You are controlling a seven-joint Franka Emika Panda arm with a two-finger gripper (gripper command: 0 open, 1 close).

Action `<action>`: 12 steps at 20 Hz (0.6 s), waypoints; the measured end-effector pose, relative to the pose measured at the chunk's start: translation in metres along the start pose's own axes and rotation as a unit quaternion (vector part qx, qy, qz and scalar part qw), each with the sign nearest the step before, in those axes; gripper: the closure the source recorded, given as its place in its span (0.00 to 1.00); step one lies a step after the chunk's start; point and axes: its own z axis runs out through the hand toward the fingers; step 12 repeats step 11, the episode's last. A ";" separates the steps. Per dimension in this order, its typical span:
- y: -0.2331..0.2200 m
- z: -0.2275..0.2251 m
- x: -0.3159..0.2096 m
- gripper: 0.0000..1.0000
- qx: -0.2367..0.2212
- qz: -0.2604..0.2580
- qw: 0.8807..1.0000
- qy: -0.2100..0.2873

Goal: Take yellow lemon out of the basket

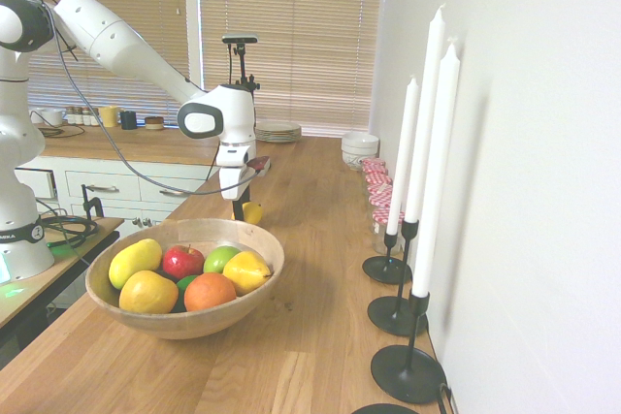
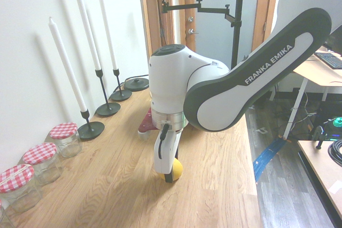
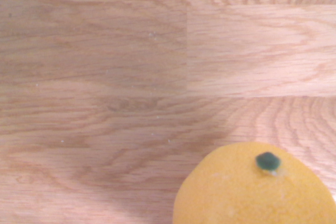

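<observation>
The yellow lemon (image 1: 253,211) (image 2: 176,168) sits low on the wooden counter, beyond the basket, and fills the lower right of the wrist view (image 3: 254,187) with its dark stem end up. My gripper (image 1: 242,208) (image 2: 166,174) points straight down and is shut on it, the fingertips at the counter surface. The basket (image 1: 254,237), a wide wooden bowl, stands nearer the first camera and holds several other fruits: a yellow-green long one (image 1: 134,261), a red apple (image 1: 181,261), a green one, an orange and a pointed yellow one (image 1: 246,270).
Tall white candles in black holders (image 1: 398,269) (image 2: 91,130) line the wall. Jars with red checked lids (image 2: 64,138) (image 1: 375,179) stand beside them. A dark red flat thing (image 2: 145,122) is fixed to my hand. Plates (image 1: 278,130) and white bowls (image 1: 359,146) sit at the counter's far end.
</observation>
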 end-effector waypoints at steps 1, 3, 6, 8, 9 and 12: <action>0.000 0.000 0.000 0.00 0.000 0.000 1.000 0.000; 0.000 0.000 0.000 0.00 0.000 0.001 1.000 0.000; 0.001 0.001 0.001 0.00 -0.001 0.002 1.000 0.000; 0.002 0.001 0.002 0.00 -0.001 0.002 1.000 0.000; 0.002 0.001 0.002 0.00 -0.001 0.002 1.000 0.000; 0.002 0.001 0.002 0.00 -0.001 0.002 1.000 0.000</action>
